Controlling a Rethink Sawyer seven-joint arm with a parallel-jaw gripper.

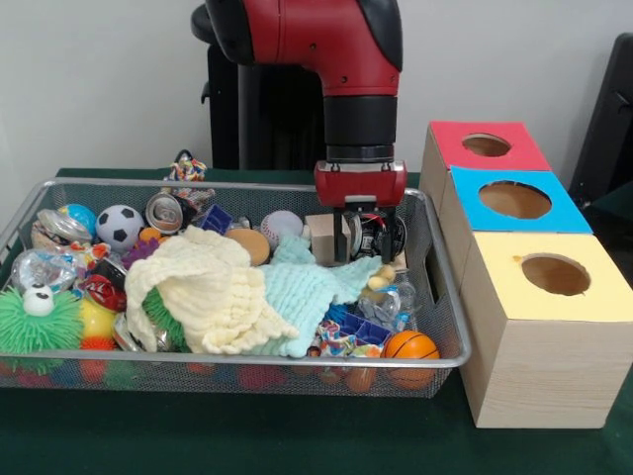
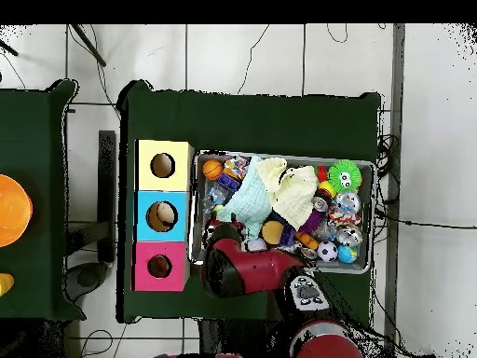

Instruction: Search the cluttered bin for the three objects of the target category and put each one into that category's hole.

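- An orange mini basketball [image 1: 409, 345] lay at the near right corner of the bin [image 1: 247, 362], which sat on the green table [image 1: 297, 440].
- A pale yellow cloth [image 1: 203, 287] and a mint cloth [image 1: 307, 292] covered the middle of the clutter, touching each other.
- A green spiky toy [image 1: 38, 319] lay at the near left; a small soccer ball [image 1: 120, 227] sat farther back.
- The gripper [image 1: 365, 237] hung over the far right part of the bin, its fingers apart, holding nothing, tips down among the toys beside a wooden block [image 1: 320, 236].
- Each box had a hole [image 1: 486, 145] in its top; the red-topped box was the farthest of the three boxes right of the bin.
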